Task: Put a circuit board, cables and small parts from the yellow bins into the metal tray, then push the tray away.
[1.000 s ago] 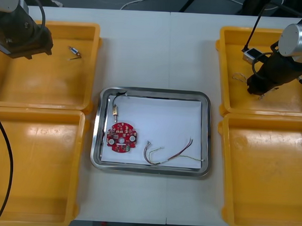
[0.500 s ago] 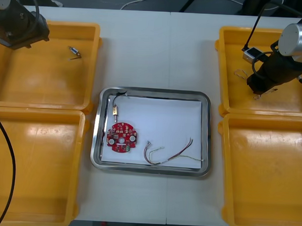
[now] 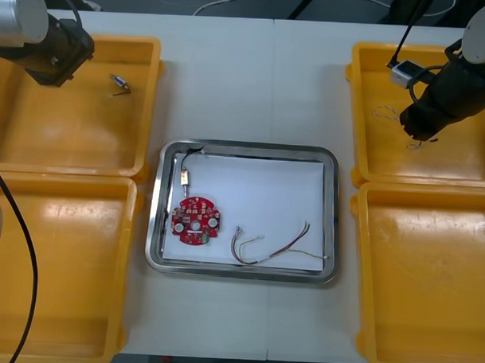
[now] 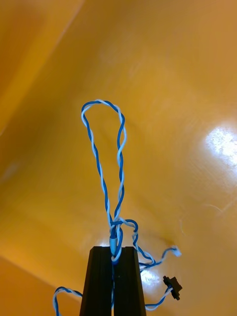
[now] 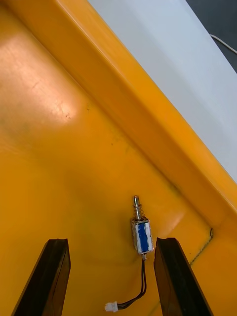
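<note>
Two hands at work. Right hand (image 4: 113,252) clamped on blue and white cable (image 4: 115,224), over far right bin (image 3: 358,114). Left hand (image 5: 111,242) open over small metal part (image 5: 141,236) in far left bin (image 3: 148,106).

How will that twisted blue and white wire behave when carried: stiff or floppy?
Probably floppy yet springy: the blue and white cable, pinched in the shut right pincer above a yellow bin, holds an open loop while its ends dangle. Likely light, being so thin. Its small black connector might snag. The left pincer hangs open over a small metal part.
</note>
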### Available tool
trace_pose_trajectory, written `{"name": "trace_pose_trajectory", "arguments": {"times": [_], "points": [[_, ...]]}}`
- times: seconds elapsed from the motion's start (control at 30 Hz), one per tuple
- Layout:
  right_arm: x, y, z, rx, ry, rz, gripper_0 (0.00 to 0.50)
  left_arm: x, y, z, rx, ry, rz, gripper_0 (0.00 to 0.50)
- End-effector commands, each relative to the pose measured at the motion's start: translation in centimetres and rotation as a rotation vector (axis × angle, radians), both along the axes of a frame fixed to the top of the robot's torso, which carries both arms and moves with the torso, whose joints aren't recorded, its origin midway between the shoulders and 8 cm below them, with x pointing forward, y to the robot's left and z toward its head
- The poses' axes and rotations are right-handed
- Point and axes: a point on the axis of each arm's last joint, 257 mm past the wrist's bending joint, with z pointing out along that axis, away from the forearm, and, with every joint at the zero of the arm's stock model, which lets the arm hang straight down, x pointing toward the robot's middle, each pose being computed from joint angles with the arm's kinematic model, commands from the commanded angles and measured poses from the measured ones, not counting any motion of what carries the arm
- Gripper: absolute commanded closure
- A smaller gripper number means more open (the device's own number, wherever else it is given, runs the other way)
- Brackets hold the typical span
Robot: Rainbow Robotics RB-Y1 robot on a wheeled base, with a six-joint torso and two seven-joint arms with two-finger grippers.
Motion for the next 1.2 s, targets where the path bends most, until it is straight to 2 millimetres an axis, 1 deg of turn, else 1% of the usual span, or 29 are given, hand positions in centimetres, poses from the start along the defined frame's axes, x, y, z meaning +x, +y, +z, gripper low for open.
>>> {"name": "trace_pose_trajectory", "arguments": {"times": [0.03,0.17,0.2,0.3,0.33,0.4,0.53,0.6,0.73,0.8,0.9,1.03,1.1,1.13,1.2], "points": [[0.6,-0.7,5.8,-0.008,-0.081,0.028,0.500,1.9,-3.7,2.9,0.054,-0.055,-0.073,0.000],[-0.7,-0.7,7.5,0.018,-0.071,0.040,0.500,2.3,-5.0,2.1,0.065,-0.045,-0.080,0.000],[-0.9,-0.8,7.6,0.020,-0.066,0.043,0.500,2.4,-5.2,2.0,0.067,-0.047,-0.082,0.000],[-2.1,-0.7,9.1,0.026,-0.058,0.064,0.500,3.5,-5.7,1.0,0.073,-0.057,-0.082,0.000],[-2.4,-0.7,9.2,0.027,-0.054,0.067,0.500,3.7,-5.6,0.9,0.078,-0.063,-0.081,0.000],[-3.2,-0.6,10.2,0.023,-0.054,0.085,0.500,4.4,-5.9,0.3,0.079,-0.069,-0.082,0.000],[-4.2,-0.3,11.5,0.006,-0.056,0.117,0.500,5.0,-6.5,-0.1,0.088,-0.076,-0.085,0.000],[-4.1,0.2,12.7,-0.009,-0.096,0.141,0.500,5.3,-6.8,-0.2,0.091,-0.081,-0.088,0.000],[-4.0,1.0,14.1,-0.031,-0.144,0.178,0.500,5.4,-7.4,-0.4,0.094,-0.076,-0.091,0.000],[-3.9,1.7,14.8,-0.041,-0.170,0.207,0.500,5.3,-7.4,-0.9,0.100,-0.063,-0.091,0.000],[-3.9,2.7,15.3,-0.043,-0.191,0.245,0.500,5.4,-7.4,-1.4,0.112,-0.055,-0.089,0.000],[-4.0,3.9,15.0,-0.032,-0.189,0.291,0.500,5.3,-7.0,-2.1,0.139,-0.044,-0.086,0.000],[-4.2,4.9,14.9,-0.017,-0.188,0.328,0.500,5.2,-6.4,-2.5,0.159,-0.033,-0.079,0.000],[-4.2,5.0,14.9,-0.015,-0.187,0.335,0.500,5.2,-6.3,-2.6,0.162,-0.030,-0.077,0.000],[-4.5,6.2,14.8,-0.009,-0.185,0.378,0.500,5.1,-6.0,-2.9,0.168,-0.022,-0.075,0.000]]}}
